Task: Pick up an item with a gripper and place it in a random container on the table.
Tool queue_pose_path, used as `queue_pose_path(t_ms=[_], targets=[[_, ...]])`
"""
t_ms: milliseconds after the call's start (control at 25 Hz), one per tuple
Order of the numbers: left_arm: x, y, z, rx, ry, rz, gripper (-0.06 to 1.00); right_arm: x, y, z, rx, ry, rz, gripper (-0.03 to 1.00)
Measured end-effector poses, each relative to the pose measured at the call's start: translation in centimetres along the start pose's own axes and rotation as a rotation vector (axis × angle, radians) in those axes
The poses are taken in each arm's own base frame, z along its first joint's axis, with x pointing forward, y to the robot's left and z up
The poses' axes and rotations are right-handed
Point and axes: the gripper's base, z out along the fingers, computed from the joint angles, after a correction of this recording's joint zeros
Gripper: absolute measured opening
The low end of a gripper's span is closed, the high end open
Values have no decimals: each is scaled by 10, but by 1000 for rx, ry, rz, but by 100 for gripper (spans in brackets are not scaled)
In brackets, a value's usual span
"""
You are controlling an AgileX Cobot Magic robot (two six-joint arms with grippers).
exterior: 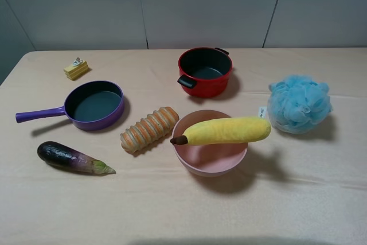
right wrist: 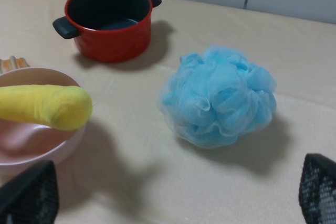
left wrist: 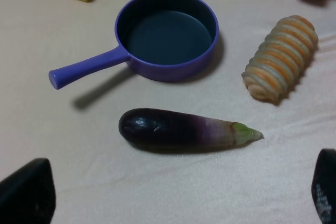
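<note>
the banana (right wrist: 44,106) and pink bowl (right wrist: 31,145) run off the right wrist view's edge.

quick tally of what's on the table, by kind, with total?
Cookware/containers: 3 – purple frying pan, red pot, pink bowl
Toy food: 4 – plush banana lying across the bowl's rim, bread roll, eggplant, small yellow cake-like piece
Bath items: 1 – blue mesh puff
Total: 8
</note>
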Motion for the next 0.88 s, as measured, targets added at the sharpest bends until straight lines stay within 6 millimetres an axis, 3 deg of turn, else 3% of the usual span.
queue_pose_path(t_ms=[880], targets=[[0, 0, 0, 0, 0, 0, 99, 0, 0, 0, 0, 0, 12, 69]])
